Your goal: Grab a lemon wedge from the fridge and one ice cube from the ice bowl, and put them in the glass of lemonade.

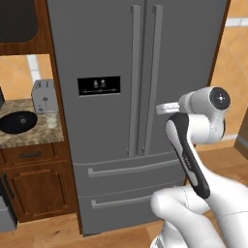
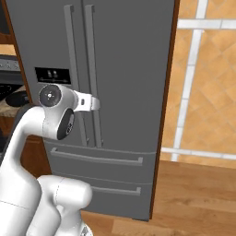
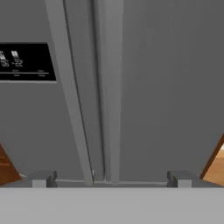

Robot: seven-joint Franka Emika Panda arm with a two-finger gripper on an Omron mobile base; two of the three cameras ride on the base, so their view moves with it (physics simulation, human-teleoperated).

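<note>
Reaching toward the fridge (image 1: 140, 97), the gripper (image 3: 111, 178) hangs w/ its jaws spread wide and nothing between them, lined up on the right door's handle (image 3: 109, 87), prob. so it can close round that bar and pull the door open. Both doors are shut, so the lemon wedge, presumably inside, can't be seen. Off to one side the ice bowl (image 1: 18, 121) sits on the stone surface (image 1: 51, 127) next to a toaster (image 1: 43, 95); the glass of lemonade appears to stand just in front of the toaster, too small to be sure, and any ice cube can't be made out. Count: 1 fridge w/ 2 doors, 2 long handles, 2 drawers (image 1: 128, 167), 1 dispenser panel (image 1: 99, 85); 1 bowl; 1 toaster.
</note>
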